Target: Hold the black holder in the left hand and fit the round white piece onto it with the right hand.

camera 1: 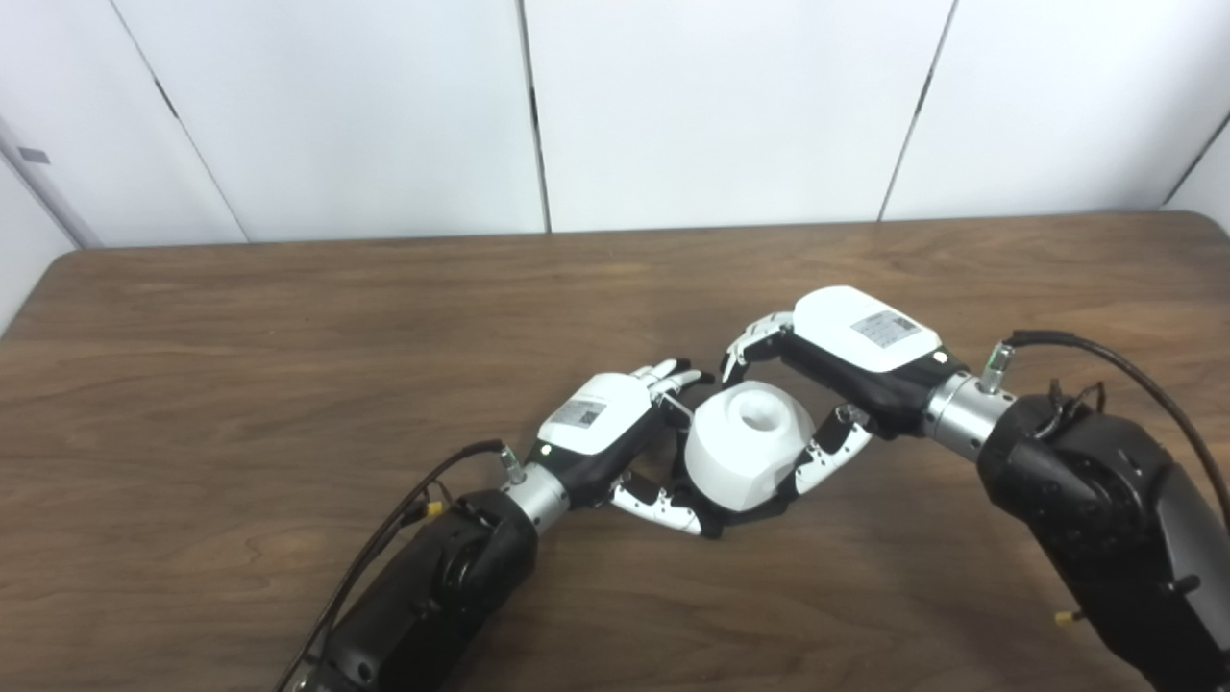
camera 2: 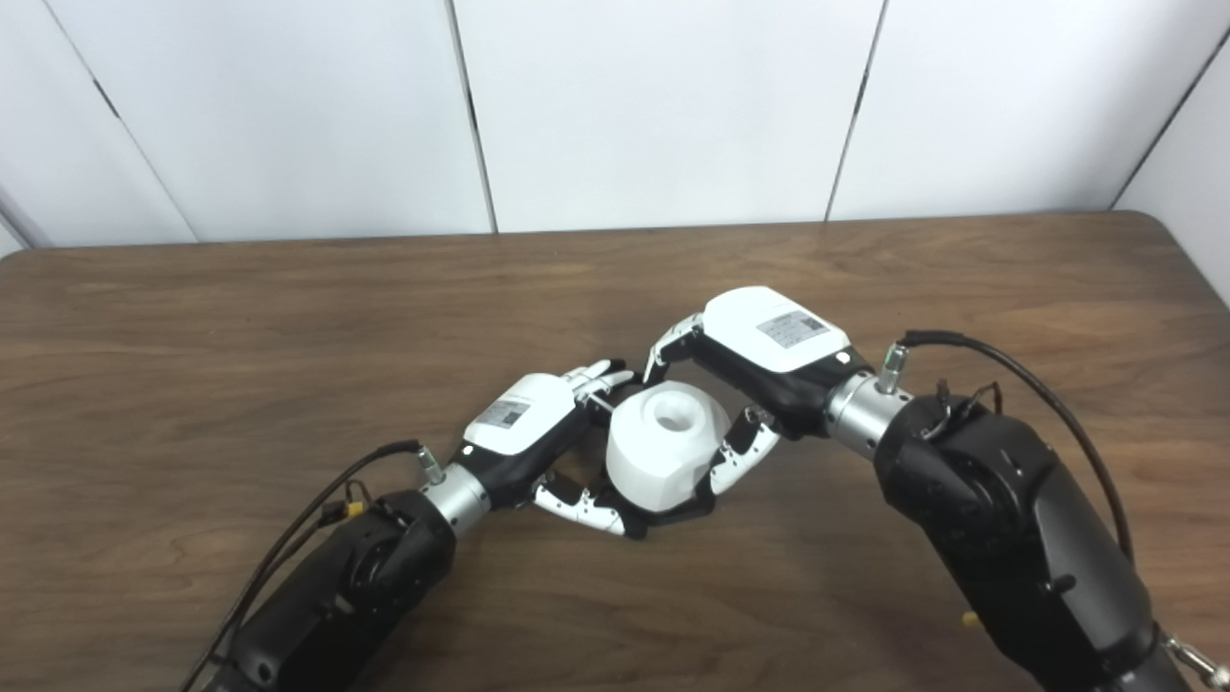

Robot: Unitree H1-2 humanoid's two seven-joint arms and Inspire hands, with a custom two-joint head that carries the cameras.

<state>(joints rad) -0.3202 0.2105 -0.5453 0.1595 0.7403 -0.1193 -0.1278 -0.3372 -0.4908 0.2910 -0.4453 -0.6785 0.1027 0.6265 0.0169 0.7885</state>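
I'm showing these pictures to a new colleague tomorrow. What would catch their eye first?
The round white piece, with a hole in its top, at the middle of the brown table. The left hand and right hand both close around it from either side. The black holder barely shows beneath it.

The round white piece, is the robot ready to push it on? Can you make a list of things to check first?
1. Right hand has the round white piece: ok, its fingers wrap the far side and its thumb presses the near side.
2. Left hand has the black holder: cannot tell, only a dark edge peeks out under the piece.
3. Piece sits square on the holder: cannot tell, the joint is hidden.
4. Hole in the piece's top faces up: ok.
5. Wooden table around the hands free of other things: ok.
6. Cables clear of the fingers: ok, they hang back by the wrists.
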